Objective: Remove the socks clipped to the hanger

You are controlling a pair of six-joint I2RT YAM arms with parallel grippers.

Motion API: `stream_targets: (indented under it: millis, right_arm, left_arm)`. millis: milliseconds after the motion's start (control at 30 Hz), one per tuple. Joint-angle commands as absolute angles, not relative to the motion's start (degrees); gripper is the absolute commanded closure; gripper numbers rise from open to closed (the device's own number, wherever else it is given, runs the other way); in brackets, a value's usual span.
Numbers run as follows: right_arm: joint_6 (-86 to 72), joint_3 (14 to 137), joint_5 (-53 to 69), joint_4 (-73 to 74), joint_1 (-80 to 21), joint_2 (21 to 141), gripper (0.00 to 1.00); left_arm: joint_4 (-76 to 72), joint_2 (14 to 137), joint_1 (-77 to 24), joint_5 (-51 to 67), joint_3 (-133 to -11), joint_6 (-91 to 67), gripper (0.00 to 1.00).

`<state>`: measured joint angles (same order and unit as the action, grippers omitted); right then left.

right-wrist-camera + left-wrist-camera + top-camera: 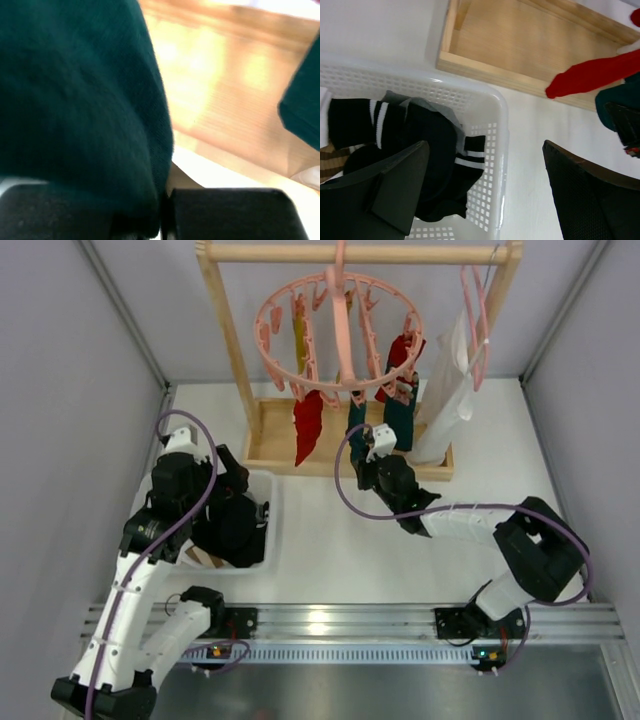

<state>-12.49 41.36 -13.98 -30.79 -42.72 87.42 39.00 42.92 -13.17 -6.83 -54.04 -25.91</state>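
The round pink hanger hangs from the wooden rail, with socks clipped round it: a red sock, a mustard one, another red one and two dark teal ones. My right gripper reaches up to the left teal sock's lower end. In the right wrist view the right gripper is shut, with the teal sock pinched between the pads. My left gripper stands open over the basket's edge, nothing between its fingers.
A white perforated basket beside the left arm holds black socks with white stripes. The wooden rack base sits under the hanger. A white cloth on a slim pink hanger hangs at the right. Grey walls close both sides.
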Motion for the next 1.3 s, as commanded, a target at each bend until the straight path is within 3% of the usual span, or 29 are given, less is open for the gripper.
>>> stream_targets:
  millis: [0, 100, 167, 267, 400, 700, 867, 1033, 1067, 1267]
  right_arm:
    - [-11.2, 43.2, -20.0, -39.5, -46.0, 86.4, 1.00]
    - [-11.6, 42.5, -21.0, -39.6, -48.0, 85.0, 1.00]
    - [-12.3, 41.8, -22.2, -39.6, -49.6, 83.9, 1.00]
    - [-14.1, 40.2, -23.9, -39.5, -51.8, 82.8, 1.00]
    - [-17.6, 38.2, -24.0, -40.1, -54.4, 82.7, 1.00]
    - [-19.5, 38.1, -26.2, -42.9, -59.8, 87.4, 1.00]
    - [-19.3, 40.3, -28.1, -41.8, -61.1, 88.7, 1.00]
    - [-19.3, 40.1, -28.3, -42.5, -61.3, 88.4, 1.00]
    - [-19.3, 40.0, -28.5, -42.5, -61.6, 88.2, 1.00]
    - [-19.0, 40.3, -28.4, -41.7, -62.0, 87.5, 1.00]
  left_arm:
    - [35.9, 43.8, -13.6, -1.7, -59.1, -29.9, 0.01]
    - [35.9, 46.6, -18.8, -4.2, -63.6, -31.8, 0.01]
    - [36.0, 49.7, -25.3, -13.8, -66.4, -33.0, 0.01]
    - [36.1, 55.4, -44.7, -27.3, -72.5, -33.7, 0.02]
    - [36.3, 62.2, -58.1, -40.5, -82.2, -30.2, 0.01]
    - [36.5, 76.0, -60.5, -41.4, -102.5, -22.1, 0.03]
    - [36.7, 83.7, -66.2, -54.4, -110.3, -14.9, 0.02]
    - [36.7, 88.5, -66.5, -57.7, -113.5, -12.0, 0.08]
    - [36.5, 89.7, -66.5, -58.3, -113.7, -12.0, 0.14]
    - [37.4, 92.3, -64.6, -60.0, -114.5, -12.9, 0.17]
